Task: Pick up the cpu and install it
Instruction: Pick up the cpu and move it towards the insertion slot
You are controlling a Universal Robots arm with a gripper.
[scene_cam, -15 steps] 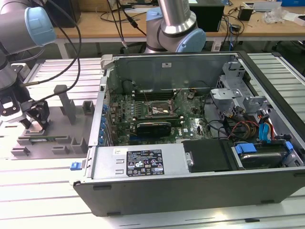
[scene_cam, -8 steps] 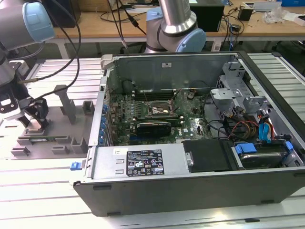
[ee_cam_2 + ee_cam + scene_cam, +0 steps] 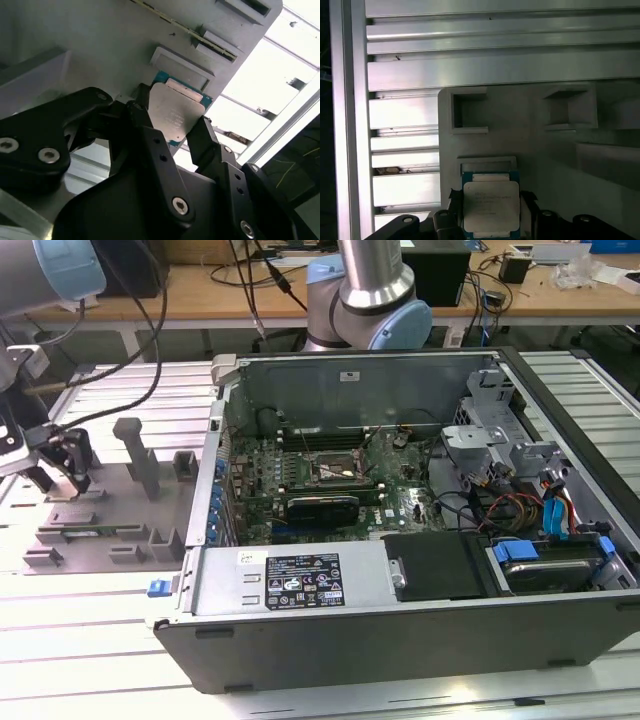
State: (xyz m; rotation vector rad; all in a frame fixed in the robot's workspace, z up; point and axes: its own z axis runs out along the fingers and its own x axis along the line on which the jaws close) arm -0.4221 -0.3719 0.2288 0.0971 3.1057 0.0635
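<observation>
1 slatted aluminium table [image 3: 90, 640] carries an open PC case [image 3: 400, 630], with a grey tray [image 3: 110, 490] against the case's side at the exterior view's left and a cluttered wooden bench [image 3: 200, 290] behind. The arm is reaching down low over the tray's outer edge. In both wrist views the gripper [image 3: 172, 120] [image 3: 491, 202] is set wide on the cpu [image 3: 175, 110] [image 3: 491, 207], 2 black fingers [image 3: 145, 130] against opposite edges, right by a raised tray block.

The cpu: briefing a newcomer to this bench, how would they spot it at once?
Start at the grey plastic tray on the exterior view's left of the open computer case. The pincer is over it, and the cpu sits at its tip. It's the flat square with a silvery metal top, unlike the tray's upright grey blocks.
</observation>
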